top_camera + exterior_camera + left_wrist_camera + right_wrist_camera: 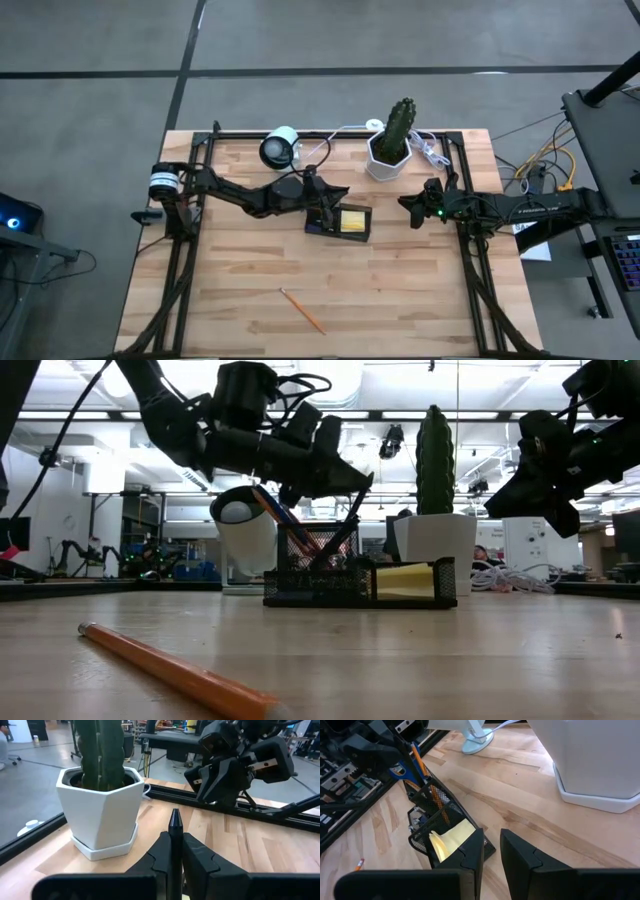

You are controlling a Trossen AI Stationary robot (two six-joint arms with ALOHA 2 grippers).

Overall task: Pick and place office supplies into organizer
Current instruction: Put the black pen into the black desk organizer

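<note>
At frame centre, the left pincer is clamping a black pen over the organizer; it should lower it straight into the cup. The right pincer is waiting, narrowly parted, empty.

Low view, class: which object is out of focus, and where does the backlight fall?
Low view: the orange pencil blurs at its near end; bright ceiling lights behind silhouette the left gripper and cactus. High view: even light, soft shadows.
</note>
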